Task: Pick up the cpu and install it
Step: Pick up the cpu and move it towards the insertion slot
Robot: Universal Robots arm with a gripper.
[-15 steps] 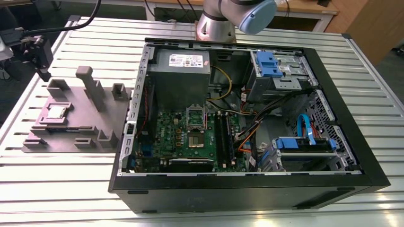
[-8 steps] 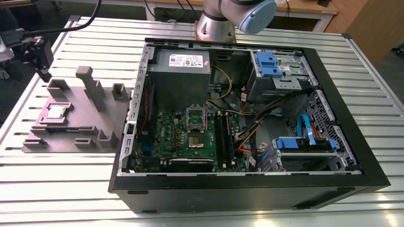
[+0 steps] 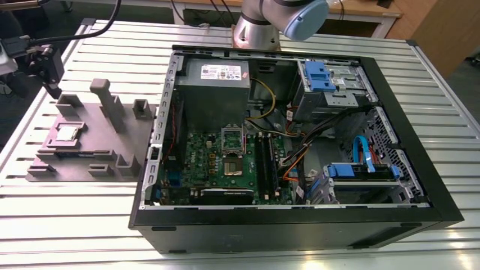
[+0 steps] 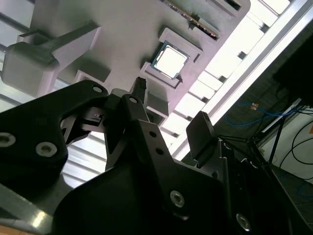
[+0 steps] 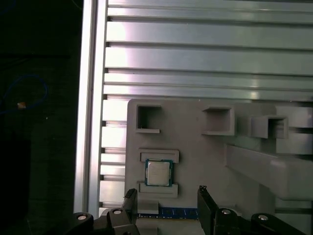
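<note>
A slatted metal table (image 3: 75,225) (brightly lit) stands here — wooden desk (image 3: 360,8) behind.

I see the cpu (image 3: 67,133) seated in a recess of the holder block (image 3: 101,143), which lies on the table (image 3: 67,225) at the exterior view's left of the computer case (image 3: 300,224).

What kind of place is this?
Probably a robotics lab bench for computer assembly: an open black computer case lies on a slatted aluminium table, beside a grey plastic fixture holding the small square silver cpu, with a grey robot arm behind.
</note>
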